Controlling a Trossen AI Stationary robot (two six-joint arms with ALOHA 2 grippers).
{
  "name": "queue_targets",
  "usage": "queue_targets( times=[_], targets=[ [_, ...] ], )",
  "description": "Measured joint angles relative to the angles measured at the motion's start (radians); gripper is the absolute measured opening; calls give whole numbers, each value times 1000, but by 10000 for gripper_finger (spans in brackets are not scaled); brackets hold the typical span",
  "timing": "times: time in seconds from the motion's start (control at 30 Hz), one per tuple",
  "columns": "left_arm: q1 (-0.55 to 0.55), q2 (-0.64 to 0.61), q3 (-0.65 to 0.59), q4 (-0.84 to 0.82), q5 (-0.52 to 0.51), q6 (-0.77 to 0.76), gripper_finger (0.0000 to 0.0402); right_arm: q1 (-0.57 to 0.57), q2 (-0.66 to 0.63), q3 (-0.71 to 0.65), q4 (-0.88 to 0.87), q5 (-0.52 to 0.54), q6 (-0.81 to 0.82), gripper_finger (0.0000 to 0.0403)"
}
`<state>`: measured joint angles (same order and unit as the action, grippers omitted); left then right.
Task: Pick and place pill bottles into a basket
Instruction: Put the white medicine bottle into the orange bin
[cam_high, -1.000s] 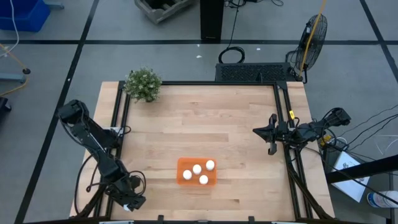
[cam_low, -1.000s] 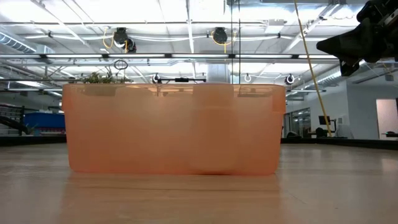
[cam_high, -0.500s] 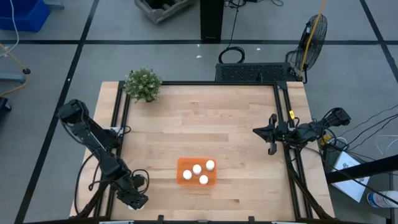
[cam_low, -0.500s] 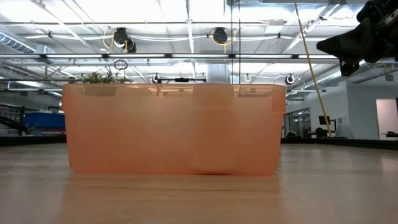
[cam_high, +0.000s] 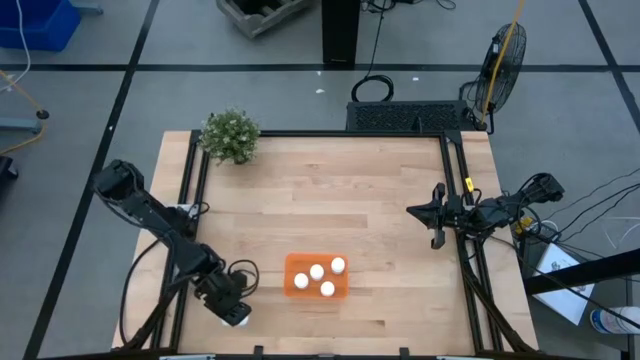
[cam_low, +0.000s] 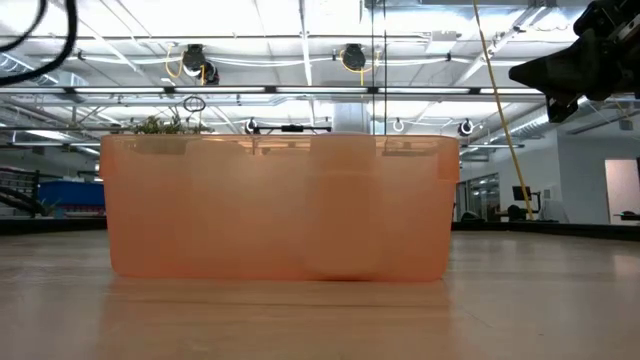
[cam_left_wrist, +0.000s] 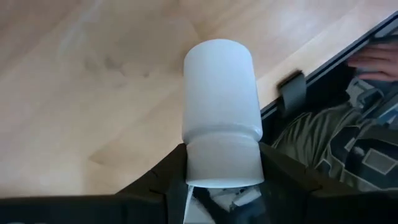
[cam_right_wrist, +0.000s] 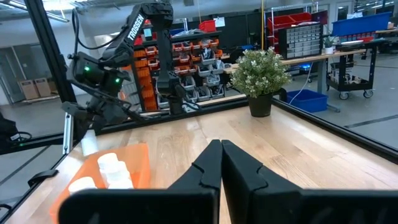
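The orange basket (cam_high: 318, 275) stands on the wood near the table's front middle, with several white pill bottles (cam_high: 316, 271) upright inside. It fills the low view (cam_low: 280, 205) and shows in the right wrist view (cam_right_wrist: 99, 171). My left gripper (cam_high: 234, 309) is just left of the basket, shut on one more white pill bottle (cam_left_wrist: 217, 93). My right gripper (cam_high: 412, 210) hangs shut and empty above the table's right edge, and shows in the right wrist view (cam_right_wrist: 221, 149). My left gripper pinches the bottle's narrower end section (cam_left_wrist: 221, 158) between its two fingers (cam_left_wrist: 168, 177), one on each side. The wider body sticks out past the fingertips, along the fingers. The bottle looks lifted off the wood, with its shadow on the table below.
A green potted plant (cam_high: 230, 136) stands at the table's far left corner. A black frame rail (cam_left_wrist: 323, 74) runs along the table edge close to the held bottle. A person's hand (cam_left_wrist: 379, 59) and patterned clothing show beyond it.
My left gripper has gone toward the table's right edge, toward the basket, carrying the white bottle. A cable of the left arm has come into the low view's top left corner.
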<state>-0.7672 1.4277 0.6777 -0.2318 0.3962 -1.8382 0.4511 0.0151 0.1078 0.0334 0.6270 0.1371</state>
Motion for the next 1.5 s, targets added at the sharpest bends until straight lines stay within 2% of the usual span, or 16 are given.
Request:
queue_targets(
  times=[0.23,0.37,0.57,0.7,0.87,1.1,1.33,1.4,1.5],
  targets=[
    [66,0,-1,23,160,65,183,0,0,0,0,0,0,0],
    [97,0,-1,56,253,72,165,0,0,0,0,0,0,0],
    [151,0,-1,113,344,52,165,0,0,0,2,0,0,0],
    [188,0,0,141,444,37,183,0,0,0,0,0,0,0],
    [251,-1,0,140,460,46,174,0,0,0,1,0,0,0],
    [325,-1,0,140,449,182,164,0,0,0,87,0,14,0],
    [392,-1,0,138,536,223,191,0,1,0,138,-2,35,0],
    [413,-1,0,137,547,234,180,0,13,0,140,-41,68,0],
    [442,-1,0,137,554,244,164,0,63,-14,209,-154,130,1]
  ],
)
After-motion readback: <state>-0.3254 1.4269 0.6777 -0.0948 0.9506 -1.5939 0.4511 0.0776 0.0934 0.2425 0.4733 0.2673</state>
